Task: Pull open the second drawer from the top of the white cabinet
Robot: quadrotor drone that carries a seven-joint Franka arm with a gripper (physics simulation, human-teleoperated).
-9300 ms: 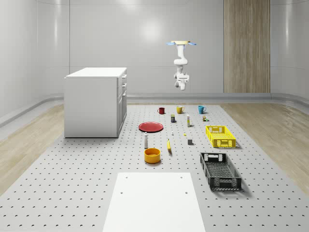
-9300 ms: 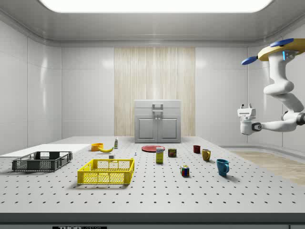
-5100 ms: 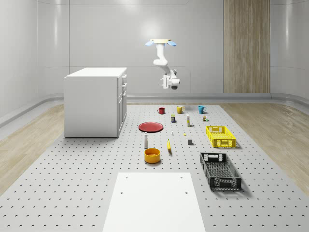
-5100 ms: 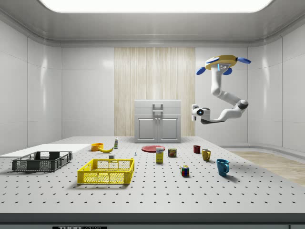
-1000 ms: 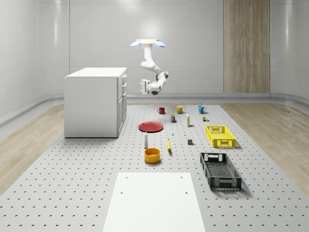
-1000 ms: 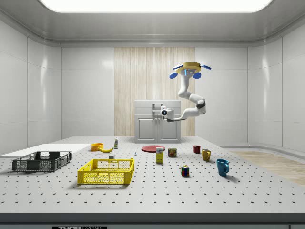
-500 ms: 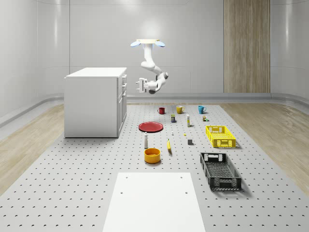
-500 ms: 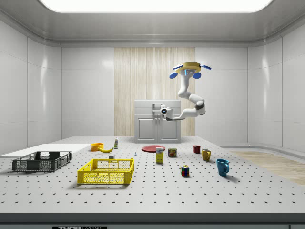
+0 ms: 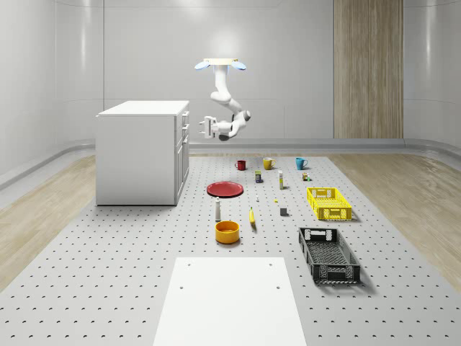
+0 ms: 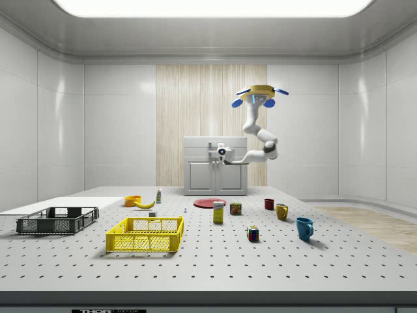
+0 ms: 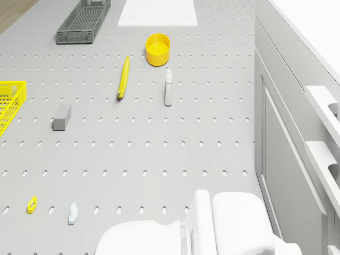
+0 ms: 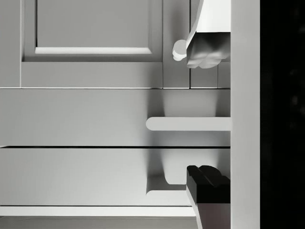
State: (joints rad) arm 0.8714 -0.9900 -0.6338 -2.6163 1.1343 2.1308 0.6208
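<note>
Two fingers spread wide on the gripper bracketing the second drawer's handle, drone hovering beside the white cabinet; next, closing in and clamping.

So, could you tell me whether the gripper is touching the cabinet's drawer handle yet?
Apart. In the whole-scene view, wall shows between the gripper and the white cabinet, whose handles sit at its front edge.

The gripper has moved closer to the white cabinet drawers.
</note>
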